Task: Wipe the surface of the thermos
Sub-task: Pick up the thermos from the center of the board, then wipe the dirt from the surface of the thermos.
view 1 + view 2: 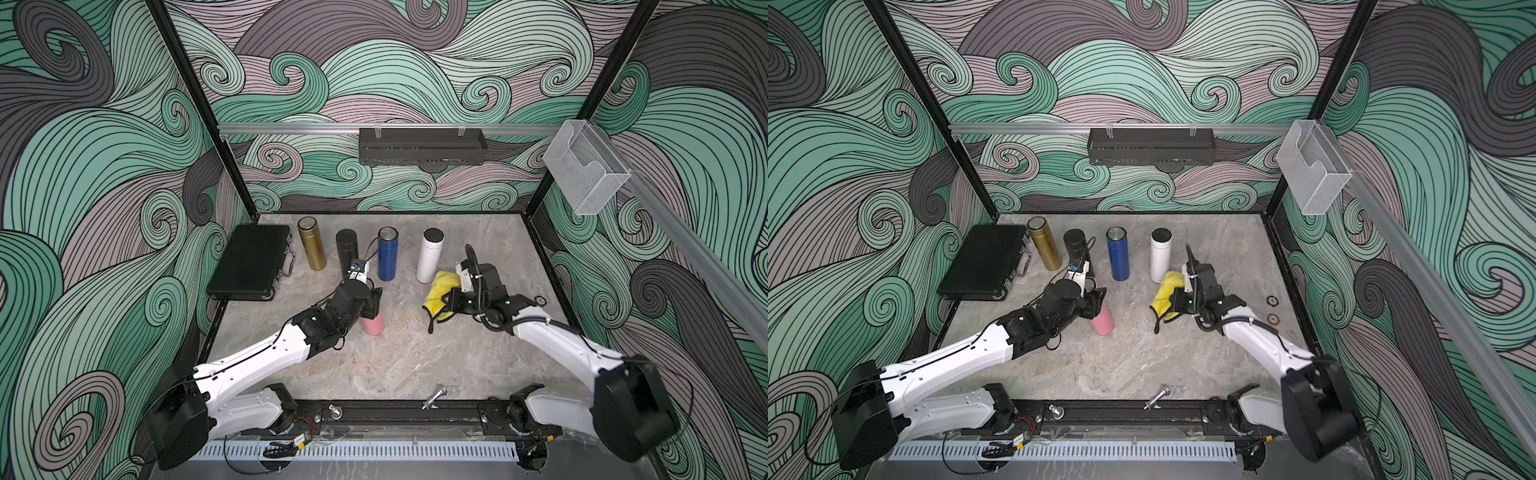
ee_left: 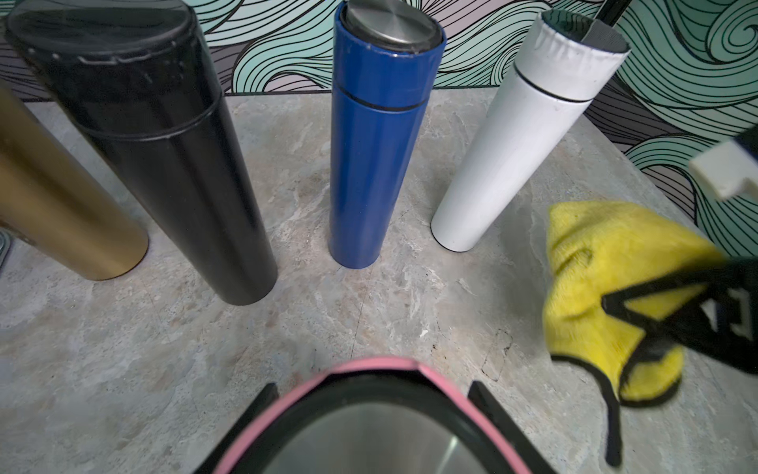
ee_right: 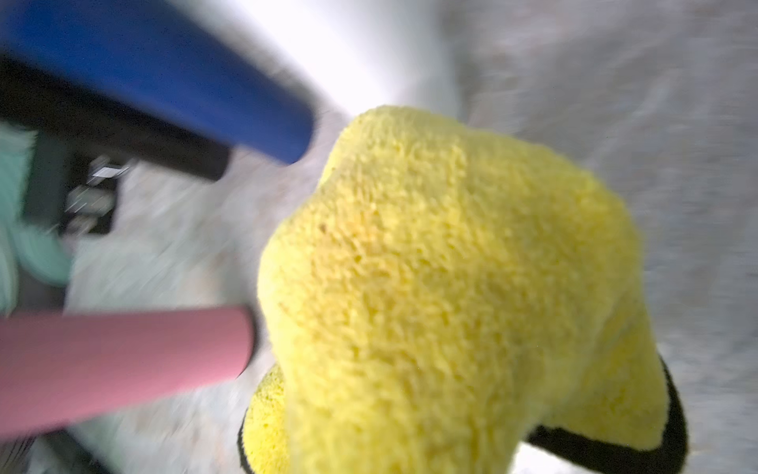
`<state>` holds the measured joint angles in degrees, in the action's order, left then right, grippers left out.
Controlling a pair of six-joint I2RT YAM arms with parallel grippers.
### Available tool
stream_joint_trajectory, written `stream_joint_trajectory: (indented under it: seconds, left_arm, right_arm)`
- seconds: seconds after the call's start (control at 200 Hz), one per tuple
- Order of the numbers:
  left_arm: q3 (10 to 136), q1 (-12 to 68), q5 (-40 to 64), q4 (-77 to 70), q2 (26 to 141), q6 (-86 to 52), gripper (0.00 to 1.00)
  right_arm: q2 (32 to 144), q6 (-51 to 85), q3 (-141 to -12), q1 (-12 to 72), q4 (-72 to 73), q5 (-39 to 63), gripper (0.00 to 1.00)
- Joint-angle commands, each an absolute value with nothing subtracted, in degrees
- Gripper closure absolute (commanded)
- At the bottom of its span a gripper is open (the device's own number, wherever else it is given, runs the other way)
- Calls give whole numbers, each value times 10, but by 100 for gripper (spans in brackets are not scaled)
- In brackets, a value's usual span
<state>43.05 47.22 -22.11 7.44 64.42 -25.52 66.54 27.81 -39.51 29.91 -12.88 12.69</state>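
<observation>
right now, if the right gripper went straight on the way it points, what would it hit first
Probably the pink thermos, with the yellow cloth touching first: the right gripper, shut on the cloth, points across bare table toward it. Depth is unclear, so it might slide past beside it.

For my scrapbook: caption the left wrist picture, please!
Left end effector clamps pink cylindrical thermos; right end effector pinches fluffy yellow cloth.

White arms (image 1: 266, 349), black joints (image 1: 349, 303), cables (image 1: 540, 319)
</observation>
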Motion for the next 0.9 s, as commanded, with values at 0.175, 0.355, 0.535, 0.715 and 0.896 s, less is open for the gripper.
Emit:
stream_joint_trajectory:
  seconds: [0.175, 0.355, 0.535, 0.715, 0.896]
  left_arm:
    - [507, 466, -244, 129, 638, -344, 100]
    - [519, 466, -228, 136, 637, -375, 100]
    - [523, 466, -215, 133, 626, -386, 100]
    - [531, 466, -207, 129, 629, -390, 100]
    - [554, 467, -227, 154, 650, -420, 100]
  right_arm:
    - [652, 274, -433, 495, -82, 92, 100]
    - [725, 271, -472, 536, 0, 45, 100]
    - [765, 293, -441, 548, 9, 31, 100]
    - [742, 314, -390, 549, -39, -1, 100]
    - [705, 292, -421, 559, -23, -3, 100]
